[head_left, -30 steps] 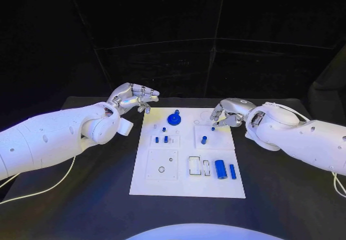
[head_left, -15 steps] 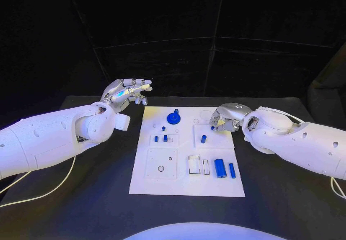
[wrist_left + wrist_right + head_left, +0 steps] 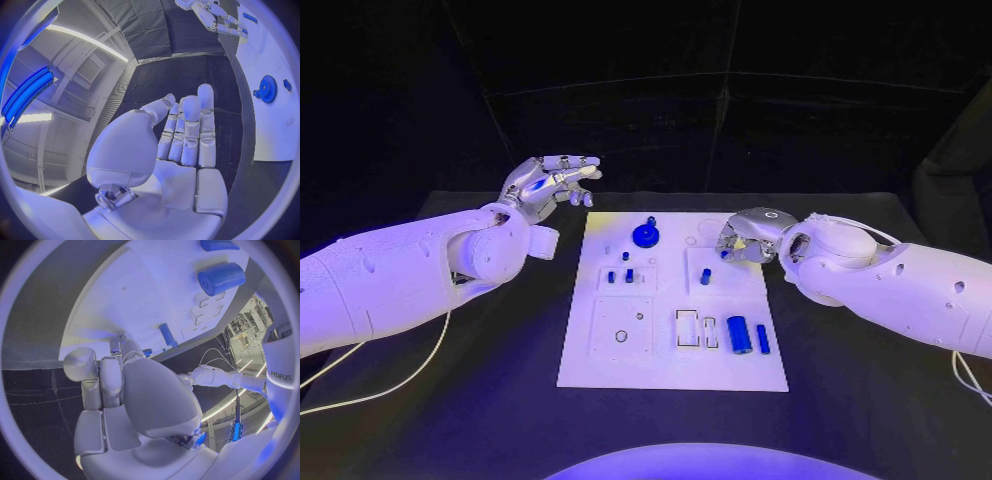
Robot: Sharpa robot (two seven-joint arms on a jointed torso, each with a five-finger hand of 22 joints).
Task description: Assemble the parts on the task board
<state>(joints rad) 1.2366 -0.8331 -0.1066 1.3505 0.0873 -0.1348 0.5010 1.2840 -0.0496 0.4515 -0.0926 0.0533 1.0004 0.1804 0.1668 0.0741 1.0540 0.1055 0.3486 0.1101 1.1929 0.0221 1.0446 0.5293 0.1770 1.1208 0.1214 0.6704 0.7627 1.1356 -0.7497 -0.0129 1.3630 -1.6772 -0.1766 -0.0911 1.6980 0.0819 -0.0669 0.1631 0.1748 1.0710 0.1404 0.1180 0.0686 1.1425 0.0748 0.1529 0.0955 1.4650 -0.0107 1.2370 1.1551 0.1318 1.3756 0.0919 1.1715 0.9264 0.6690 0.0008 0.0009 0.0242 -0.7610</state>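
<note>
We see the right silver many-fingered hand (image 3: 134, 390) from behind, fingers curled inward, over the far right part of the flat white task board (image 3: 144, 300). We can't tell whether anything sits in the fingers. A small upright blue peg (image 3: 167, 335) stands in the board just beside the fingertips. Well apart from it, a thick blue cylinder (image 3: 222, 278) lies on its side, and a thinner blue cylinder (image 3: 219, 245) lies near it. The black table (image 3: 37, 385) shows beside the hand.
</note>
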